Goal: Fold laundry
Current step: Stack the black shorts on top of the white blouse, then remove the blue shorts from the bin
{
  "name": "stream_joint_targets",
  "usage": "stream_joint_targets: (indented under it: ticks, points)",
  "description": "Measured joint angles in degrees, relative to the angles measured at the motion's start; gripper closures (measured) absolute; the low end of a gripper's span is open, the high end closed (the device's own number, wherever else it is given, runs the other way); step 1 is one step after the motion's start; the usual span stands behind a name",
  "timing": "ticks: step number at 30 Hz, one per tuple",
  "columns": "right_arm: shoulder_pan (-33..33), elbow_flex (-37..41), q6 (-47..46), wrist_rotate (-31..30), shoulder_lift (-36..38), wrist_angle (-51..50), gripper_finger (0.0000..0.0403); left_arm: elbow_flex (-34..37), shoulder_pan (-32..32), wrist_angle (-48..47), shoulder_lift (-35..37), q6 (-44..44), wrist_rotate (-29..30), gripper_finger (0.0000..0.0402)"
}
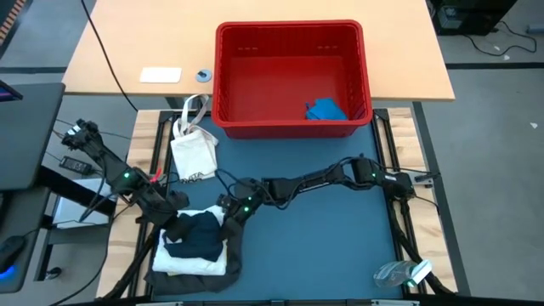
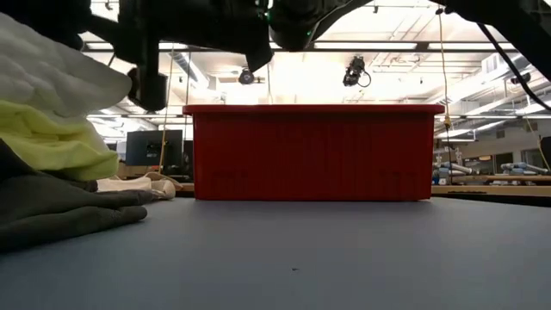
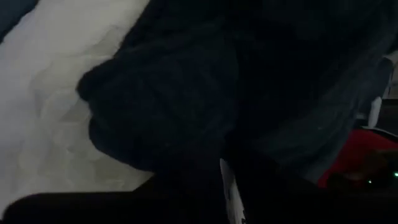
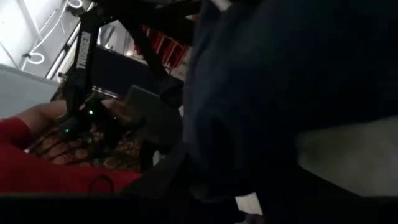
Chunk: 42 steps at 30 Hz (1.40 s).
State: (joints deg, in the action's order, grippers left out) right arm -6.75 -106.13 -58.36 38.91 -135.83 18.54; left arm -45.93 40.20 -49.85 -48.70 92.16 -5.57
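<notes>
Left gripper [image 1: 180, 206]: mine, at the pile's left side, against the navy garment [image 1: 197, 235]; I cannot tell how its fingers stand.
Right gripper [image 1: 228, 219]: at the same garment's right side; spread unclear too.
Pile: navy on white cloth [image 1: 174, 260], grey garment [image 1: 223, 265] beneath, worktop's front-left corner.
Left: blue piece [image 1: 325, 110] lies in the red basket [image 1: 289, 127], seemingly unfolded.

High view: straight down over the whole table [image 1: 340, 229].
Low view: table height, facing the red basket [image 2: 312, 153].
Wrist views: pressed close against the navy garment [image 3: 186, 93].
Shared: basket and cloth pile.
</notes>
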Motion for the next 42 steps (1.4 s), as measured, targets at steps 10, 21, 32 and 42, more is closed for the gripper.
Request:
stream_joint_targets:
  ticks: [10, 21, 32, 42]
  points:
    - [1.0, 0.1, 2.4, -2.9, 4.5, -9.7, 0.021, -7.2, 3.5, -3.4, 0.0, 2.3, 2.2, 0.0235]
    - [1.0, 0.1, 21.6, -20.3, 11.2, -35.3, 0.0211, -10.1, 12.0, -9.2, -0.5, 7.1, 3.4, 0.0232]
    - [4.2, 0.0, 29.4, -36.4, 19.8, -48.6, 0.0211, -18.2, 12.2, -21.2, -0.8, 9.1, -1.3, 0.0264]
    - [9.4, 0.0, 39.3, -39.4, 28.6, -61.1, 0.0211, -24.5, 10.0, -32.4, -1.2, 10.4, 20.6, 0.0274]
